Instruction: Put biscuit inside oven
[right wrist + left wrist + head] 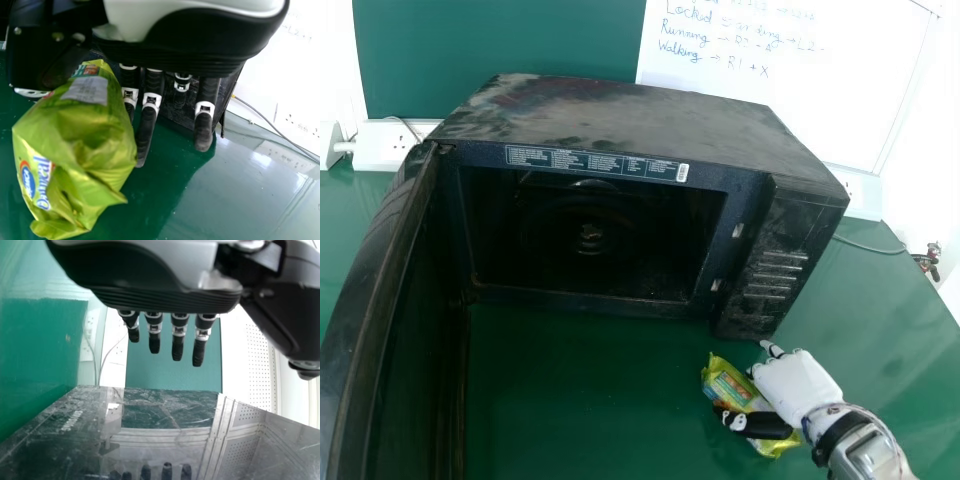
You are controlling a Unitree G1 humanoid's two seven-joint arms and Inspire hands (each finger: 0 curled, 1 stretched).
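In the head view the black oven (640,120) has its door (370,300) swung out at the left, and its cavity (590,240) faces the robot. My right hand (795,385) is low before the oven's front right corner, around the yellow-green biscuit packet (728,382). Its dark thumb lies across the packet. In the right wrist view the biscuit packet (75,145) sits beside the right hand's (147,117) nearly straight fingers, over the green table. My left hand (178,337), fingers straight, is above a glossy dark panel (150,440) in the left wrist view.
Green tabletop (590,400) lies before the oven, between the open door and the packet. Behind stand a whiteboard (820,60) and a green panel (520,40). A white socket box (385,145) is at the back left, and a cable (870,245) runs at the right.
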